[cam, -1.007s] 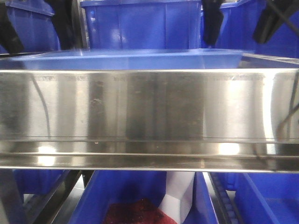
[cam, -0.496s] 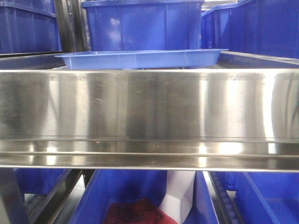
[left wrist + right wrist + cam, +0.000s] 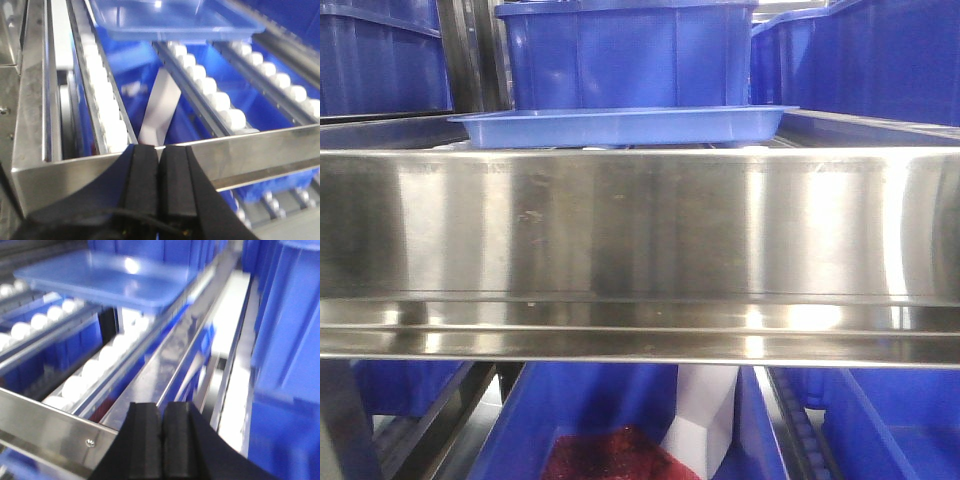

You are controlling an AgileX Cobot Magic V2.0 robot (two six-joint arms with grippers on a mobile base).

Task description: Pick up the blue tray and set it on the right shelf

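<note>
The light-blue tray (image 3: pixel 620 126) lies on the steel shelf's roller tracks behind the wide front rail (image 3: pixel 640 230). It also shows at the top of the left wrist view (image 3: pixel 170 20) and at the upper left of the right wrist view (image 3: pixel 105 277). My left gripper (image 3: pixel 160 150) is shut and empty, hovering at the shelf's front rail (image 3: pixel 250 150), well back from the tray. My right gripper (image 3: pixel 162 407) is shut and empty, over the shelf's right side rail (image 3: pixel 175 355), short of the tray. Neither gripper shows in the front view.
Deep dark-blue bins (image 3: pixel 630 55) stand behind the tray and to both sides. More blue bins (image 3: pixel 600 420) sit below the shelf, one with red contents (image 3: pixel 615 455). White rollers (image 3: pixel 220 102) line the tracks. A white box lies below the rollers.
A second ago dark gripper shapes stood at the tray's ends and the tray loomed close. They have withdrawn from view, and the tray now rests farther back on the shelf, shifted slightly right.
</note>
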